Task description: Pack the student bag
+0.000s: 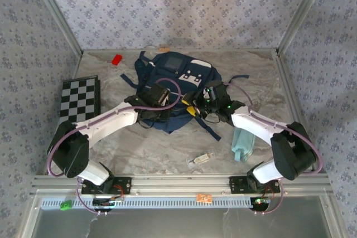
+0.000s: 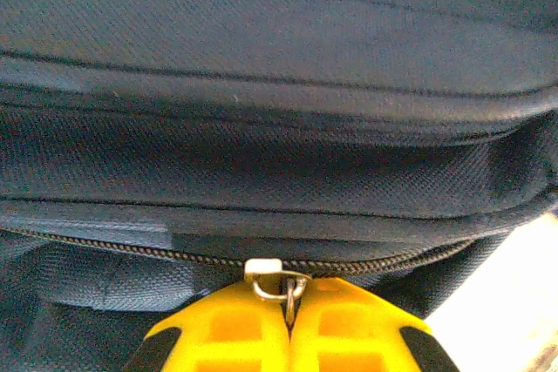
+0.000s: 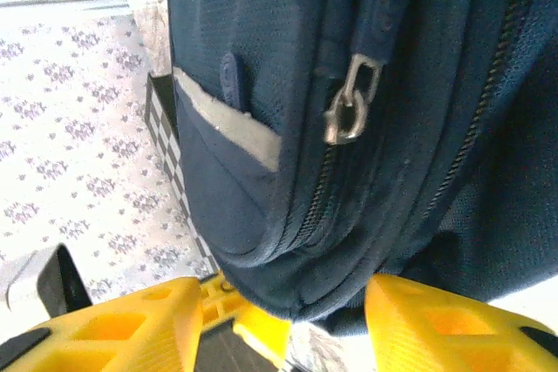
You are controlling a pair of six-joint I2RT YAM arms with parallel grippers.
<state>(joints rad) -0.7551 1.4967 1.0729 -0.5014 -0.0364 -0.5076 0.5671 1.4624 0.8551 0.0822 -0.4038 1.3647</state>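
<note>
Left tool [image 2: 290,311] is clamping the zipper pull [image 2: 277,274] on the navy blue fabric student bag [image 1: 167,76], right tool [image 3: 292,311] gaping; packing seemingly barely beginning.

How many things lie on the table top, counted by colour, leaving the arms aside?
Navy: 1, bag
Black and white: 1, checkerboard
Red: 1, block
Pale teal: 1, cloth
Clear: 1, packet
Orange: 1, piece at the far edge
Total: 6
</note>
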